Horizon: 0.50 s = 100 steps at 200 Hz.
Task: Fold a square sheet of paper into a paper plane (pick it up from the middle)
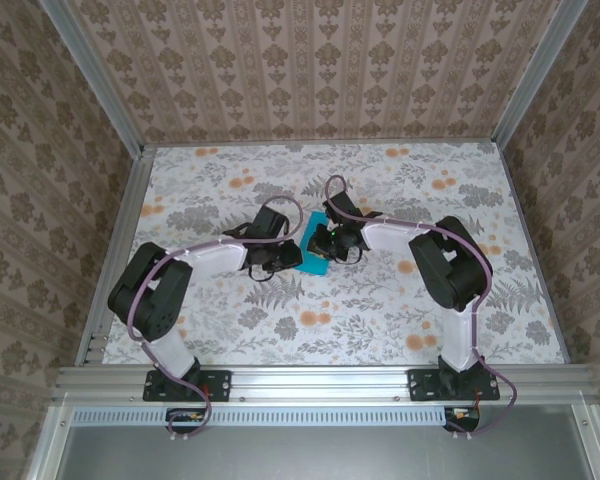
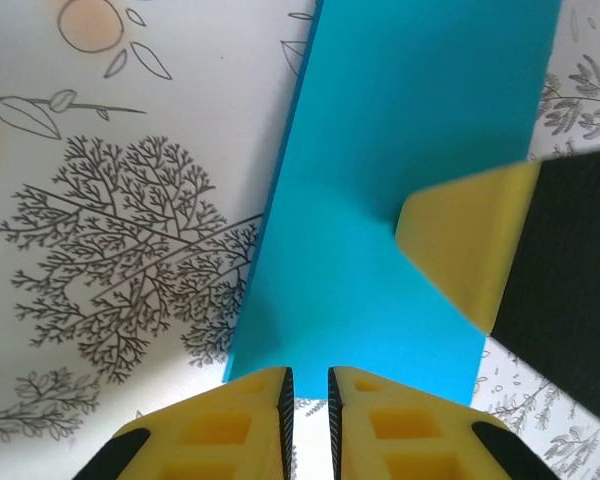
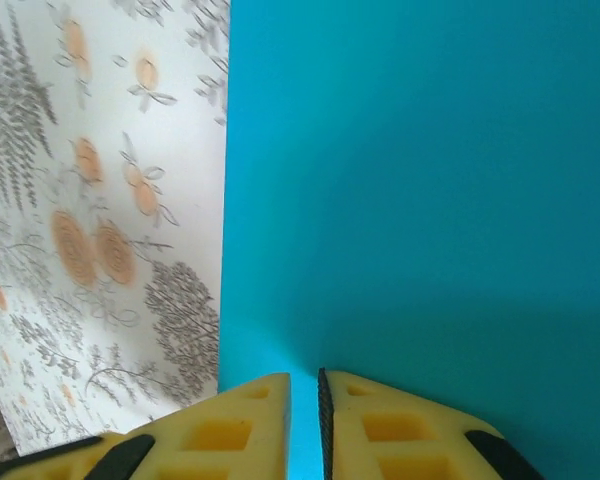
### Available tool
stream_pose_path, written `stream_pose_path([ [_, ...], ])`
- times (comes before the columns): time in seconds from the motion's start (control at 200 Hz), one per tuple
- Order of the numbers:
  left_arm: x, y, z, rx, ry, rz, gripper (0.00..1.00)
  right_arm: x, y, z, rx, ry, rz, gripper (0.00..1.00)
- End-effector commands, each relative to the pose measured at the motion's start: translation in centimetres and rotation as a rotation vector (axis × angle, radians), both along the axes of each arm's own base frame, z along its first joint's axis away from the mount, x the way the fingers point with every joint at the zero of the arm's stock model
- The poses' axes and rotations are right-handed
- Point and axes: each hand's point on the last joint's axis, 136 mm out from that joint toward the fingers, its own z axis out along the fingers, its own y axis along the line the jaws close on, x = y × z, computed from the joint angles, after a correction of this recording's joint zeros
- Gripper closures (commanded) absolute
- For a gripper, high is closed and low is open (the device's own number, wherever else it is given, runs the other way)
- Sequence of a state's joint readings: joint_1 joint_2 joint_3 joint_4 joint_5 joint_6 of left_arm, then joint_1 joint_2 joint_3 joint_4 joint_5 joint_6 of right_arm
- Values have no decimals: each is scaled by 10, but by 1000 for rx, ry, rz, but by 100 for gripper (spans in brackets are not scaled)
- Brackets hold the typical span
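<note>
One square sheet of paper (image 1: 311,264) was counted at frame centre, on one floral worktop (image 1: 380,310). Two arms were counted, left arm (image 1: 205,260) and right arm (image 1: 395,238), and two hands, left hand (image 2: 310,385) and right hand (image 3: 303,388).

Arms (image 1: 205,258) flank paper (image 1: 310,264), surrounding tabletop (image 1: 380,310) free

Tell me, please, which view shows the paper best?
Left wrist view: the paper shows both long edges and its near end. Right wrist shows one edge; top view, a small sliver.
</note>
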<state>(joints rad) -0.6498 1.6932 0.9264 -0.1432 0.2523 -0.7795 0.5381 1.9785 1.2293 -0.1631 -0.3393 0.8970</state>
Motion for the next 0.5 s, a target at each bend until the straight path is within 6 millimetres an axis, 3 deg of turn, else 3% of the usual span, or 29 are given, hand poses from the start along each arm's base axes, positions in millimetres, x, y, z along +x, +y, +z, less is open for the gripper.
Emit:
stream_pose_path([
  [0.0,4,-6,15,-38,-44,36,80,19,-12,28,-14,-76,4,81],
  [0.2,-3,-35,39,-134,-56,7,81,36,-37,21,-30,-55,14,84],
  [0.4,-3,-57,46,-141,-52,-20,81,51,-67,-1,-175,-26,14,84],
  [0.495,-3,-62,41,-127,-36,-30,81,58,-72,-9,-181,-14,14,84],
])
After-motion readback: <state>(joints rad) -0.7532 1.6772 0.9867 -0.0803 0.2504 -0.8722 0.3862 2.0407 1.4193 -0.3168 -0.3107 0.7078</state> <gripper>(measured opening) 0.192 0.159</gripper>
